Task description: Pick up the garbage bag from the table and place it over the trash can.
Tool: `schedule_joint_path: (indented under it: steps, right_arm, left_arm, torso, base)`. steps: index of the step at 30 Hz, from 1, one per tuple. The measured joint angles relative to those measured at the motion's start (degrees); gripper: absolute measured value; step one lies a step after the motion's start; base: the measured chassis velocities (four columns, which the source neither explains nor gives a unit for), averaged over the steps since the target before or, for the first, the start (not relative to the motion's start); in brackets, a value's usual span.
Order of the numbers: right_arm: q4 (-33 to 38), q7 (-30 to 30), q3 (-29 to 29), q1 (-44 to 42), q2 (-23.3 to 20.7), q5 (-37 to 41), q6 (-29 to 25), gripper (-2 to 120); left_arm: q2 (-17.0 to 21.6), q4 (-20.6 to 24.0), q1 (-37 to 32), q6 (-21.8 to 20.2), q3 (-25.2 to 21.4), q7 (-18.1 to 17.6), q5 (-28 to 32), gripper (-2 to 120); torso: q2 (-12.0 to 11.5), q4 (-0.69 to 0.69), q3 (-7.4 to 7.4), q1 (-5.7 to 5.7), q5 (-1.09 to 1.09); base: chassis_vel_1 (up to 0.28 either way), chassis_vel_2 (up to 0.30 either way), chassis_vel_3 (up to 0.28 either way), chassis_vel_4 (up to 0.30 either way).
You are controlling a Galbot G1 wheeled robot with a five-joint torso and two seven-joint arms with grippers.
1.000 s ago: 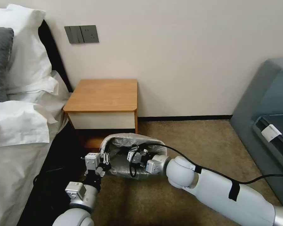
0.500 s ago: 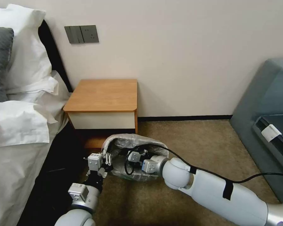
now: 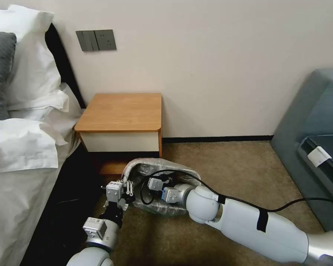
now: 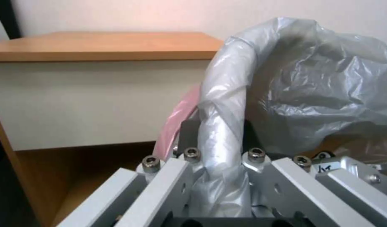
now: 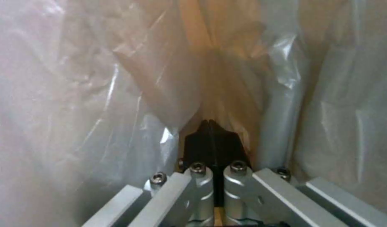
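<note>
Now both hands, left hand (image 4: pixel 221 138) and right hand (image 5: pixel 210 138), pinch garbage bag (image 3: pixel 151 164).

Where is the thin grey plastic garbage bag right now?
In the head view, the thin grey plastic garbage bag lines the trash can before the orange-brown wooden nightstand, with the right gripper inside it.

Crinkly grey garbage bag (image 3: pixel 157 162) drapes the trash can's rim — before the bare table (image 3: pixel 122 111).

Left gripper (image 3: pixel 128 189) clamped on rolled plastic; right gripper (image 5: pixel 210 126) reaching forward low, fingers pressed together.
</note>
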State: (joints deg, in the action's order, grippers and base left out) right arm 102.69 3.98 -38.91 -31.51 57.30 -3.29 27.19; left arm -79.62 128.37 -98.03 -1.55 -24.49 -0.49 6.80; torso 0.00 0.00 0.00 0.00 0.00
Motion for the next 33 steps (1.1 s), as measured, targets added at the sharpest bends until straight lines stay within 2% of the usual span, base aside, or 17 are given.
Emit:
schedule_joint_path:
  steps: [4,8,12,14,15,17,19,20,21,23,25,26,28,29,32,33]
  right_arm:
    - [2.39,-0.32,0.27,-0.1,-0.64,3.11,0.18,0]
    - [6.78,-1.67,0.93,-0.5,-3.14,7.86,-0.15,0]
    - [12.48,-6.3,3.2,-2.31,-7.16,17.2,-2.66,0]
    - [13.35,-7.29,3.77,-2.84,-7.8,18.86,-2.96,0]
    - [15.47,-9.19,5.84,-4.42,-9.16,22.12,-3.33,0]
    - [16.44,-9.85,7.05,-5.3,-9.92,23.49,-3.52,0]
    - [21.2,-12.15,13.41,-10.84,-12.79,28.36,-4.85,0]
    - [21.2,-12.15,13.41,-10.84,-12.79,28.36,-4.85,0]
    - [23.72,-13.53,16.52,-14.32,-13.98,30.45,-5.28,0]
    - [28.06,-20.24,19.95,-20.18,-15.57,32.87,-6.56,9]
    - [28.93,-22.36,20.72,-21.61,-15.73,33.09,-6.89,12]
    - [30.11,-26.17,22.8,-24.38,-15.7,33.09,-7.6,17]
    - [30.61,-29.83,27.39,-28.84,-13.97,30.88,-8.95,27]
    - [30.61,-29.83,27.39,-28.84,-13.97,30.88,-8.95,27]
    - [29.7,-30.39,33.9,-33.67,-10.84,25.25,-10.98,39]
    - [29.7,-30.39,33.9,-33.67,-10.84,25.25,-10.98,39]
  left_arm:
    - [0.0,-1.07,0.53,-0.07,-0.82,-0.26,1.39,5]
    - [-0.01,-2.17,1.49,-0.47,-2.55,-0.84,3.35,5]
    - [0.28,-3.21,2.56,-1.5,-3.68,-1.43,5.96,5]
    - [0.28,-3.52,2.71,-1.66,-3.69,-1.62,6.57,5]
    - [0.24,-3.99,2.96,-2.3,-3.62,-2.12,8.29,5]
    - [0.18,-4.19,3.05,-2.73,-3.54,-2.54,9.36,5]
    - [0.11,-4.9,3.29,-4.31,-3.43,-3.8,13.0,5]
    - [0.11,-4.9,3.29,-4.31,-3.43,-3.8,13.0,5]
    - [0.15,-5.28,3.35,-5.3,-3.43,-4.5,14.66,5]
    - [0.42,-5.73,3.39,-8.16,-3.62,-5.61,17.84,5]
    - [0.52,-5.85,3.4,-8.82,-3.6,-6.08,18.88,5]
    - [0.72,-6.05,3.39,-10.26,-3.46,-7.29,20.71,5]
    - [0.95,-6.54,3.24,-13.01,-2.57,-9.65,22.87,5]
    - [0.95,-6.54,3.24,-13.01,-2.57,-9.65,22.87,5]
    - [1.08,-7.22,2.89,-15.16,-1.16,-11.59,23.83,5]
    - [1.08,-7.22,2.89,-15.16,-1.16,-11.59,23.83,5]
  torso:
    - [0.0,0.0,0.0,0.0,0.01]
    - [0.0,0.0,0.0,0.0,0.0]
    - [0.0,0.0,-0.01,0.0,0.01]
    - [0.0,0.0,0.0,0.0,0.0]
    - [0.0,0.0,0.0,0.0,0.01]
    - [0.0,0.01,0.0,0.0,0.01]
    - [0.0,0.0,-0.01,0.0,0.0]
    - [0.0,0.0,-0.01,0.0,0.0]
    - [0.0,-0.01,-0.01,0.0,0.01]
    - [0.0,-0.02,-0.01,0.0,0.0]
    - [0.0,-0.02,-0.01,0.0,0.01]
    - [0.0,-0.02,-0.01,0.0,0.0]
    - [0.0,-0.01,-0.01,0.0,0.02]
    - [0.0,-0.01,-0.01,0.0,0.02]
    - [0.0,0.0,-0.01,0.0,0.0]
    - [0.0,0.0,-0.01,0.0,0.0]
  base:
    - [0.0,0.0,0.0,0.0]
    - [0.0,0.0,0.0,0.0]
    - [0.0,0.0,0.0,0.0]
    - [0.0,0.0,0.0,0.0]
    - [0.0,0.0,0.0,0.0]
    - [0.0,0.0,0.0,0.0]
    - [0.0,0.0,0.0,0.0]
    - [0.0,0.0,0.0,0.0]
    - [0.0,0.0,0.0,0.0]
    - [0.0,0.0,0.0,0.0]
    - [0.0,0.0,0.0,0.0]
    - [0.0,0.0,0.0,0.0]
    - [0.0,0.0,0.0,0.0]
    - [0.0,0.0,0.0,0.0]
    - [0.0,0.0,0.0,0.0]
    - [0.0,0.0,0.0,0.0]
